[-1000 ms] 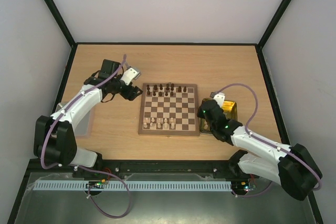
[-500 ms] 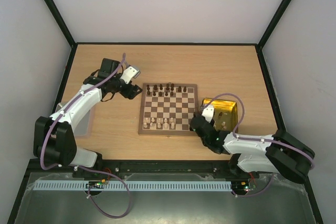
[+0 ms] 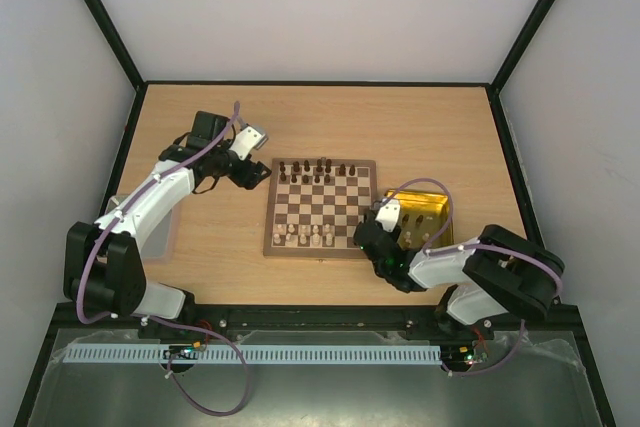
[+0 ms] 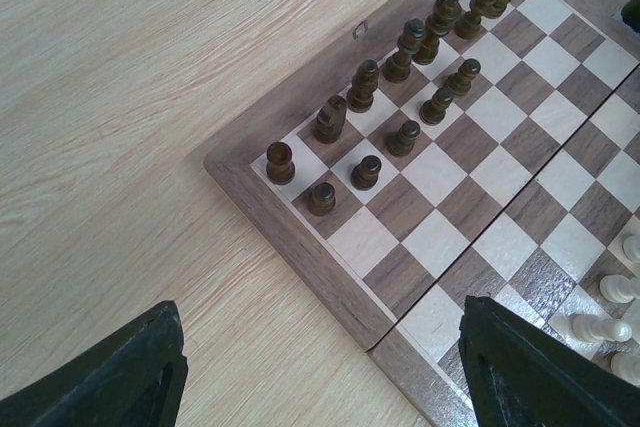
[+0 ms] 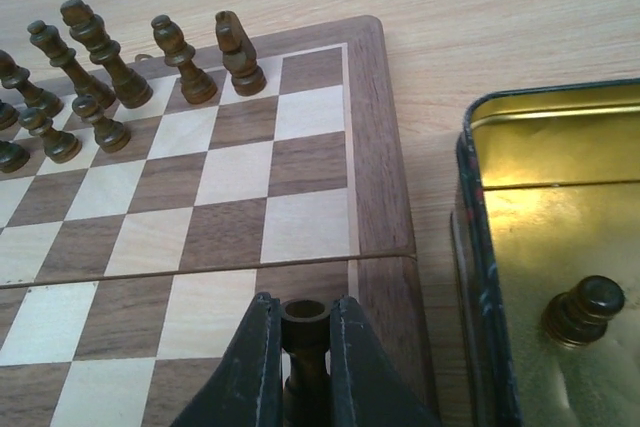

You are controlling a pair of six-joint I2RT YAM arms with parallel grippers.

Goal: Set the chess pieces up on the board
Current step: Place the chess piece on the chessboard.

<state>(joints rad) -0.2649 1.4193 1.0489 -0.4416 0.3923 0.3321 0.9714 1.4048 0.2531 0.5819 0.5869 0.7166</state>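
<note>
Chess pieces (image 3: 315, 169), top view: dark ones fill the far rows of the board (image 3: 322, 205), about ten pale ones (image 3: 305, 236) sit on the two near rows, so set-up looks part done. Right arm reaches to the board's near right corner, beside the gold tray (image 3: 442, 212). Left arm sits off the far left corner. Jaws too small here to judge

Left wrist view: left jaws spread wide, nothing between them, over the tabletop (image 4: 120, 97) just off the board corner where the corner piece (image 4: 281, 161) & pawns stand. Risk: if that arm drops or swings in, a finger could sweep that crowded corner

Right wrist view: right jaws pinching a dark piece (image 5: 304, 332) upright by its stem, over the board's right border. Far corner square (image 5: 312, 69) is bare, knight (image 5: 238, 51) just beside it, so that's prob. the target. Risks:
- jaws look wider than one square, so lowering there may clip the knight & topple its neighbours
- piece may tip if released tilted or too high
- thin grip could slip en route

One more dark piece (image 5: 583, 309) lies in the tray near its wall, prob. an awkward pick
</note>
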